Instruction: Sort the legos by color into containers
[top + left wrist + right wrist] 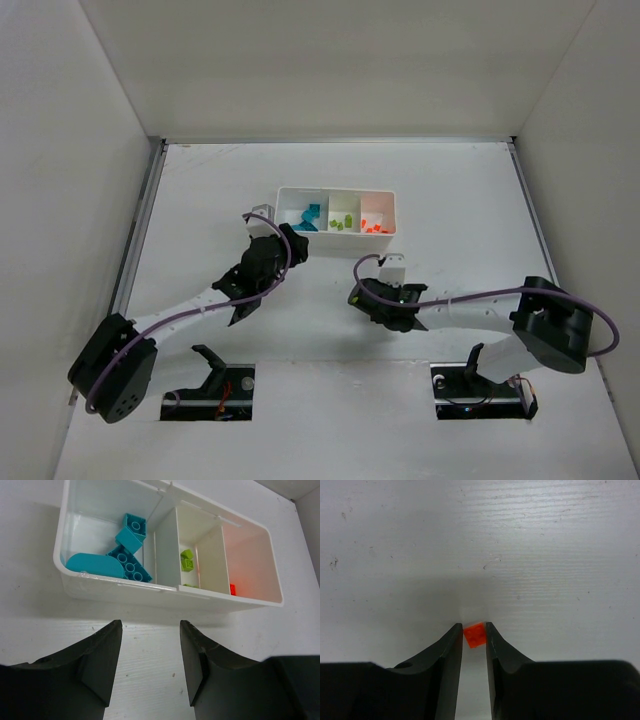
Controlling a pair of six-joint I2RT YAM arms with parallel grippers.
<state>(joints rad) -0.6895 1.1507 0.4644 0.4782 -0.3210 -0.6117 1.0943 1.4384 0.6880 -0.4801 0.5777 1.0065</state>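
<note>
The white tray (337, 189) stands at the table's middle back, with three compartments. The left one holds teal-blue bricks (306, 218), the middle lime-green bricks (343, 222), the right orange bricks (374, 226). My left gripper (296, 245) is open and empty just before the tray's near wall (125, 592); its wrist view shows the teal bricks (129, 555), green bricks (187, 560) and an orange brick (233, 588) inside. My right gripper (357, 296) is low over the table, its fingertips (474, 627) shut on a tiny orange brick (475, 634).
White walls enclose the table on the left, right and back. Bare white tabletop (480, 540) lies ahead of the right gripper. The arm bases (210, 385) sit at the near edge.
</note>
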